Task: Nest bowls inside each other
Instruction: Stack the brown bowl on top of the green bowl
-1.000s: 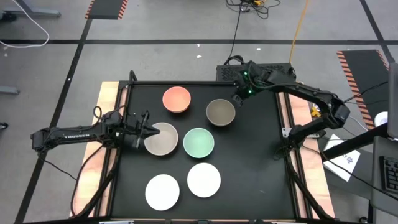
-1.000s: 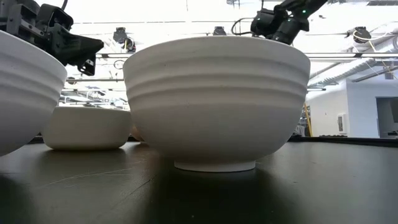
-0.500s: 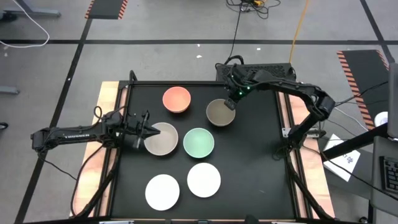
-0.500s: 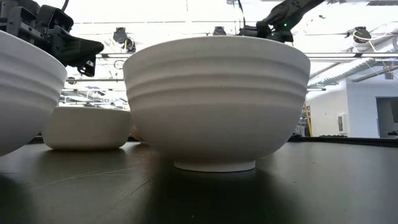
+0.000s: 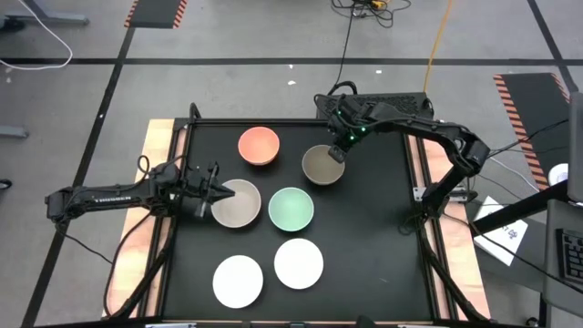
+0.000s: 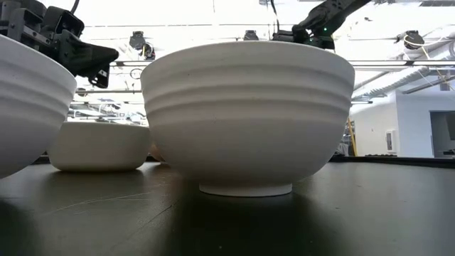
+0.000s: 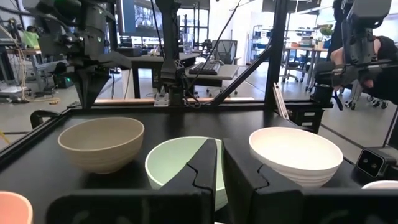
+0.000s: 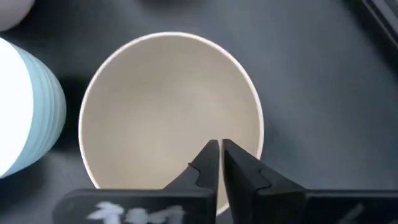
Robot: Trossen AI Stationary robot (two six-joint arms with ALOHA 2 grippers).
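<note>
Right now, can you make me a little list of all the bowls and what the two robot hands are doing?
bowls: six, all apart on the black table, none nested yet
far row: salmon-orange bowl, olive-grey bowl
middle row: beige-grey bowl, mint green bowl
near row: two white bowls
left hand: shut, at the beige-grey bowl's rim
right hand: fingers together, above the olive-grey bowl's rim
held: nothing seen

Black table [image 5: 373,237]; hazard-striped floor mats [image 5: 155,13]; yellow cable [image 5: 441,32].
</note>
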